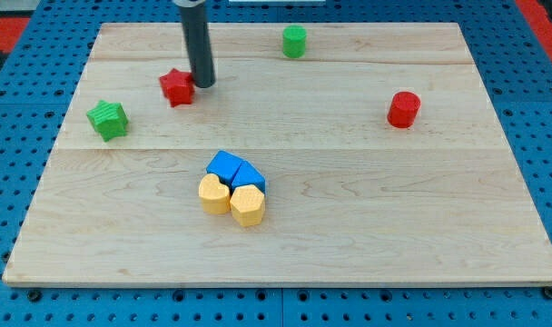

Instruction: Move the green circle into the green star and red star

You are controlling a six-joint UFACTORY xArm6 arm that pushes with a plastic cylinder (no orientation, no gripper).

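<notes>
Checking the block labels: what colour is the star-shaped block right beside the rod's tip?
Red. The red star sits just to the view's left of my tip, clearest in the camera view.

my tip (202, 84) beside red star (177, 87), green circle (294, 42) apart

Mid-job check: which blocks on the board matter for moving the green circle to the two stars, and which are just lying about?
In the job:
green circle, near the view's top
green star, at the view's left
red star
my tip, right beside the red star, on its right

Lying about:
red circle, at the view's right
two blue blocks and two yellow blocks, clustered mid-board
</notes>
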